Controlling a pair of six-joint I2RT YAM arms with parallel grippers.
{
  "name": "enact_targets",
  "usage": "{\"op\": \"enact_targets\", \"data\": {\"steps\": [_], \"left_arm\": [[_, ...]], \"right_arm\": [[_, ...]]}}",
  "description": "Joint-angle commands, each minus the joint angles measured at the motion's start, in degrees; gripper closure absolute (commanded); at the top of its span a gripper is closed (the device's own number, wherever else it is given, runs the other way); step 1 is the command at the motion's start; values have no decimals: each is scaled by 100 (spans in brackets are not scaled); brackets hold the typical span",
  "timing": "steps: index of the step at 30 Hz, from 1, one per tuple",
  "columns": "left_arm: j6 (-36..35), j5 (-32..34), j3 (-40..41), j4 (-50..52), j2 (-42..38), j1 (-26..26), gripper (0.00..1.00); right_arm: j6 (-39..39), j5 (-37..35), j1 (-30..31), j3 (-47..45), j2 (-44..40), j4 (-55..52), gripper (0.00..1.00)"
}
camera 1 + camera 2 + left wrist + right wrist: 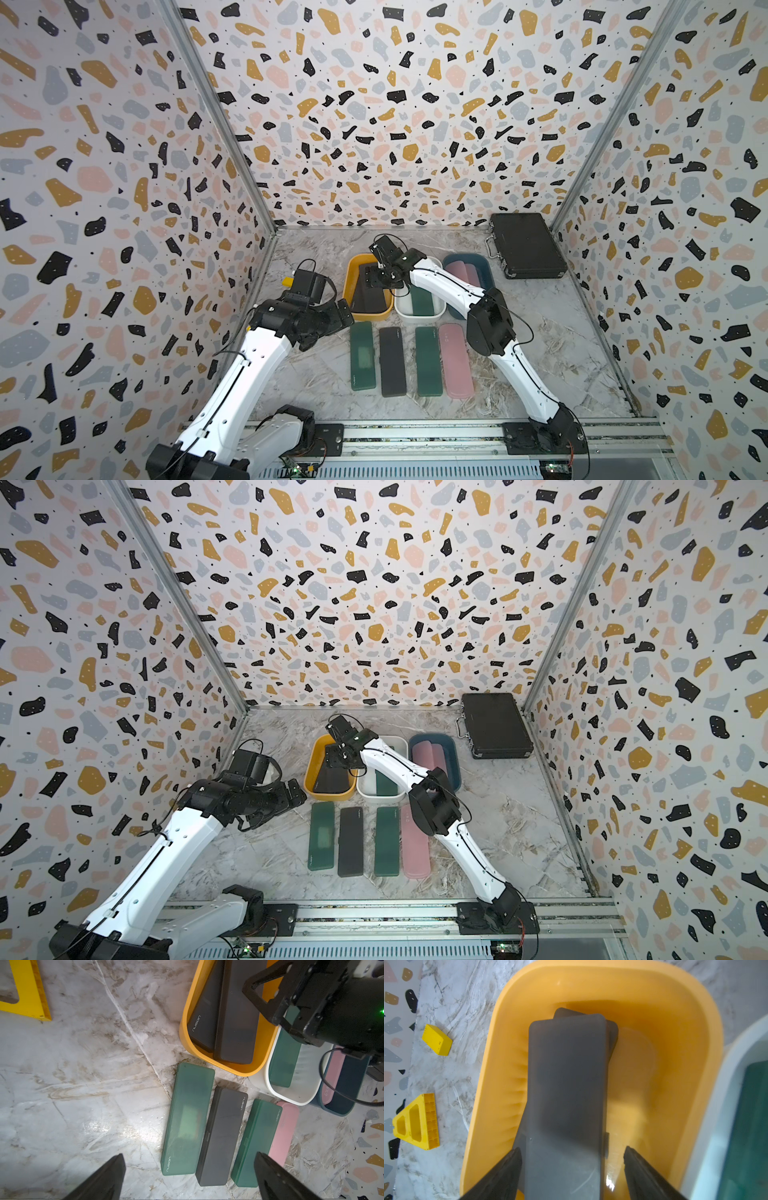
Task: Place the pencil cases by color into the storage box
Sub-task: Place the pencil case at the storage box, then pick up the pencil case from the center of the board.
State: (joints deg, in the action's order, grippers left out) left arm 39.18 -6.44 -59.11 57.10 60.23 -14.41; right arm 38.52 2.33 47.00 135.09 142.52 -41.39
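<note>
Currently, the right gripper (571, 1148) is positioned over the yellow bin (371, 316), with its jaws spread to either side of the upper black case (566, 1084). A clear gap shows on one side, so the case is not clamped. This case lies lengthwise in the bin, resting at a slant across the lower black case (203, 1012). The white bin (419, 319) stands just beside the yellow bin and contains one green case (422, 301). The blue bin (467, 256) stands next in line and contains two pink cases (430, 754) side by side, partly hidden by the right arm. Four cases lie flat on the marble table (561, 365) in a row in front of the bins, long sides parallel. In order these are the left green case (363, 355), the table black case (392, 361), the second green case (429, 360) and the table pink case (456, 360). A narrow gap separates the second green case and the table pink case. The left gripper (189, 1154) hovers above the table near the front corner of the yellow bin, with its jaws fully spread and nothing between them. A black briefcase (525, 245) lies closed in the far corner of the table, well apart from the bins. Two yellow blocks (418, 1121) rest on the table beside the yellow bin.
</note>
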Motion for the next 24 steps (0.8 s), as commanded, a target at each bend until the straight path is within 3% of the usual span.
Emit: {"op": "enact_targets", "data": {"steps": [1,10,24], "left_arm": [[-171,149,35,197,176,27,0],[-388,147,41,341,857,-8,0],[-67,610,129,281,1703,-895,0]], "right_arm": [[-344,-149,19,68,-796,-243,18],[-1035,-598,14,-875,-2201,-202,15],[-1421,-901,-293,-2955,-4262,-182,12]]}}
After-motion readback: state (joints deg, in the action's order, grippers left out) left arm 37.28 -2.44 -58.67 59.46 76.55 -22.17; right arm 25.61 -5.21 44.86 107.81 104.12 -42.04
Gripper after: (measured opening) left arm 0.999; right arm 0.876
